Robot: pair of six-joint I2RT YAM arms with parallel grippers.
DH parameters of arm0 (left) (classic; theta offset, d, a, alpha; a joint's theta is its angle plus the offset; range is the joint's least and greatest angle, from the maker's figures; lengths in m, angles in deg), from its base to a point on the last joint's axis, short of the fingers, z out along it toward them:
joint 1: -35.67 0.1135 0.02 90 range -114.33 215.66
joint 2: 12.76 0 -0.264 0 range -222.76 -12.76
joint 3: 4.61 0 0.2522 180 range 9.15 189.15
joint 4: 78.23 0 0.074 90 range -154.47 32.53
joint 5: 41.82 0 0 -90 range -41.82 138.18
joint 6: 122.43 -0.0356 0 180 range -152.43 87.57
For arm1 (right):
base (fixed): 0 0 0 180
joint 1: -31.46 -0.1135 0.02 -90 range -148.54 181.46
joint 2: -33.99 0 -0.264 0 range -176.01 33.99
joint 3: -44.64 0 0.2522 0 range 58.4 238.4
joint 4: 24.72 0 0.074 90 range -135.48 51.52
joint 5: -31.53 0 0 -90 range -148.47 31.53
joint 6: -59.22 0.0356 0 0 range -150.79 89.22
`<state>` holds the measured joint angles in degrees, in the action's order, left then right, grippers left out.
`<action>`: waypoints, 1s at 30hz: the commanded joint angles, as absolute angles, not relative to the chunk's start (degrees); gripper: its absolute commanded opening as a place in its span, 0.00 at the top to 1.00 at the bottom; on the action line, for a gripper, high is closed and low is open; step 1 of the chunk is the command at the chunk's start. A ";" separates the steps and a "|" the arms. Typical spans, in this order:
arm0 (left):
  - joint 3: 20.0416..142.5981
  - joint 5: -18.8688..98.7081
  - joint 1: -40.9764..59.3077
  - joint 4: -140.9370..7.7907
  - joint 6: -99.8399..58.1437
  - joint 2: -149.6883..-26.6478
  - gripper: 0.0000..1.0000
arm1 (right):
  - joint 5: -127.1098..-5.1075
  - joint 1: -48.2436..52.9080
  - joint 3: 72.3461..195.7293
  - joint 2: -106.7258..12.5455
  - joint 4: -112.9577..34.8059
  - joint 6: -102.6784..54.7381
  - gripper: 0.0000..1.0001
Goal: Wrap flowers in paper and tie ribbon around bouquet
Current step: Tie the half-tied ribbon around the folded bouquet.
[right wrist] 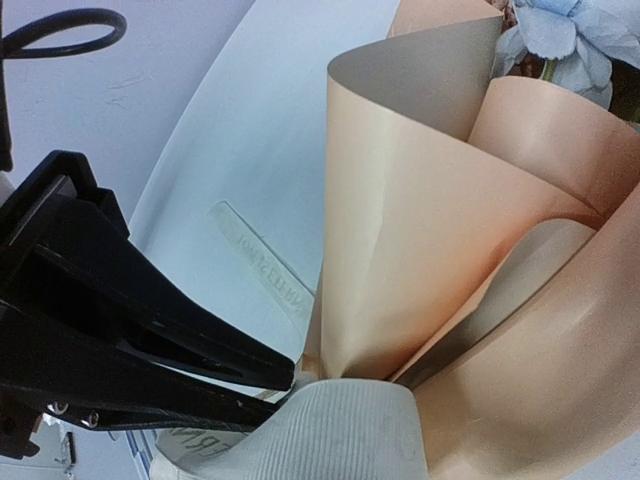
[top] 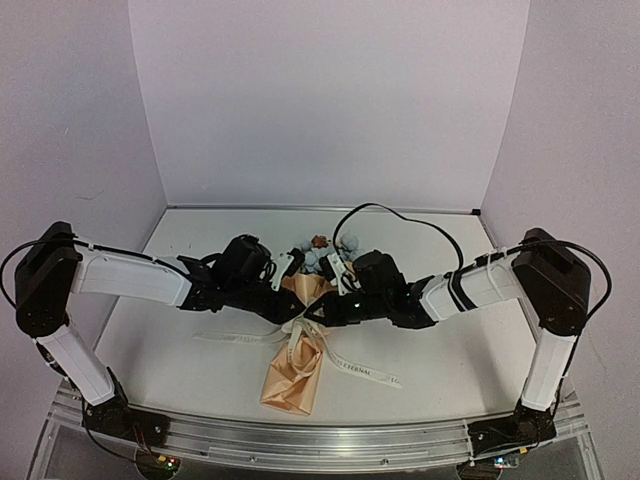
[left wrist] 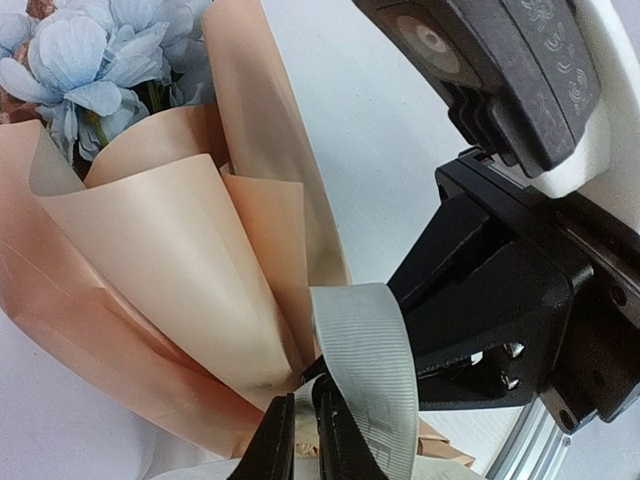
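The bouquet lies in the middle of the table, a tan paper [top: 290, 380] cone with the pale blue flowers [top: 325, 258] at its far end. The cream ribbon [top: 368, 371] circles its narrow waist, and its ends trail left and right. My left gripper [top: 298, 318] and right gripper [top: 320, 318] meet at that waist. In the left wrist view the left gripper [left wrist: 305, 440] is shut on a strip of ribbon [left wrist: 375, 370] beside the paper [left wrist: 170, 260]. The right gripper's fingers [left wrist: 440, 330] reach the same knot. The right wrist view shows a ribbon loop [right wrist: 340, 430] hiding its own jaws, plus the left gripper's fingers [right wrist: 150, 340].
The white table [top: 480, 340] is walled at the back and both sides. An aluminium rail [top: 320, 440] runs along the near edge. A black cable [top: 400, 215] arcs over the table behind the right arm. A ribbon tail [right wrist: 260, 262] lies flat on the table.
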<state>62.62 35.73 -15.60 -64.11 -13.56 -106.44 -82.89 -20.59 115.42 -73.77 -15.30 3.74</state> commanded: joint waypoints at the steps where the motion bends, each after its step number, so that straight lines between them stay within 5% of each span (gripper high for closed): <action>1: 62.60 35.35 -15.27 -66.92 -12.83 -106.72 0.92 | -82.68 -20.86 116.48 -70.13 -13.15 3.59 1.00; 6: 61.72 35.70 -15.31 -69.06 -12.40 -105.62 0.98 | -81.89 -20.88 115.16 -69.08 -13.70 3.71 0.97; 15: 61.96 36.48 -15.30 -70.06 -11.97 -105.58 1.00 | -80.43 -20.89 112.49 -66.66 -14.92 4.51 0.75; 30: 59.72 43.13 -15.31 -70.72 -10.33 -101.60 1.00 | -75.60 -20.85 109.04 -59.59 -24.83 2.00 0.66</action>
